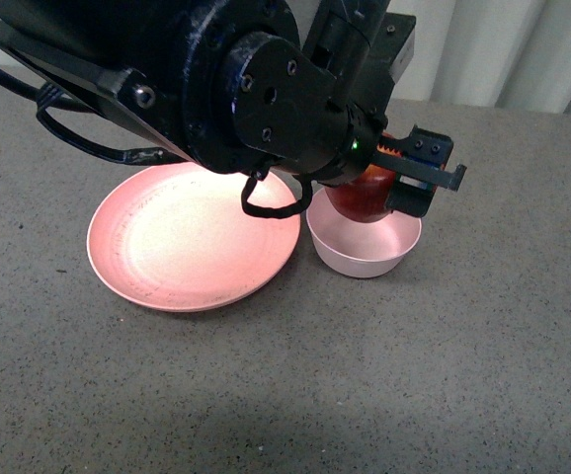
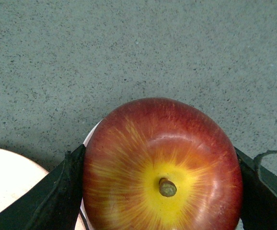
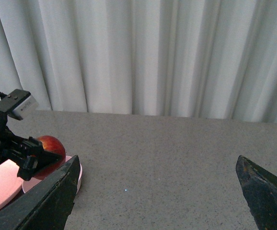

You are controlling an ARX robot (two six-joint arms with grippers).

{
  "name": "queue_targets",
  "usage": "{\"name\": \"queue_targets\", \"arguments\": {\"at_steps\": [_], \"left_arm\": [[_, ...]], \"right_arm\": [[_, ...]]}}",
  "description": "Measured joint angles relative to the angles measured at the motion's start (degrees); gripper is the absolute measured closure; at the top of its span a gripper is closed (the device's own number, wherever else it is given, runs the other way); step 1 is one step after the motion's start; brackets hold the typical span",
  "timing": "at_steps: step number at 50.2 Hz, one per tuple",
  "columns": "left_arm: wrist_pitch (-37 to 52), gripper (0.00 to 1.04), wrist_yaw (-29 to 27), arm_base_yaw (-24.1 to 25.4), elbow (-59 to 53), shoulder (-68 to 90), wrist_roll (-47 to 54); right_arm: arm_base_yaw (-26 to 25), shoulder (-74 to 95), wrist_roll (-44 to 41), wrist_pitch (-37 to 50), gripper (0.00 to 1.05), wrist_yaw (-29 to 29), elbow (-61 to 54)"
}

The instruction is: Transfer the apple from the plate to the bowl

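Over the bowl [image 1: 365, 259] hangs the apple [image 1: 363, 196], off the plate [image 1: 192, 237] beside it. I judge the carry done; only lowering and letting go are left. My left claw [image 2: 160, 165] grips the apple stem-up, one finger pressed on each flank.

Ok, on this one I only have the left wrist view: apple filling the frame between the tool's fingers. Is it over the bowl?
Observer: Yes. From the front, the apple hangs right over the bowl, underside about at rim level.
Operator: Anything left on the plate?
Observer: No, the plate is bare, beside the bowl on the robot's left.
Operator: And the right arm?
Observer: The right tool is open, holds nothing, apart from the bowl.
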Motion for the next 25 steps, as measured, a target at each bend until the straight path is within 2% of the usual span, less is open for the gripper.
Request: {"name": "queue_targets", "arguments": {"at_steps": [25], "left_arm": [[-4.11, 0.28, -0.96, -0.52, 5.75, 5.7, 5.14]], "right_arm": [[0.0, 0.0, 0.0, 0.0, 0.09, 0.0, 0.0]]}}
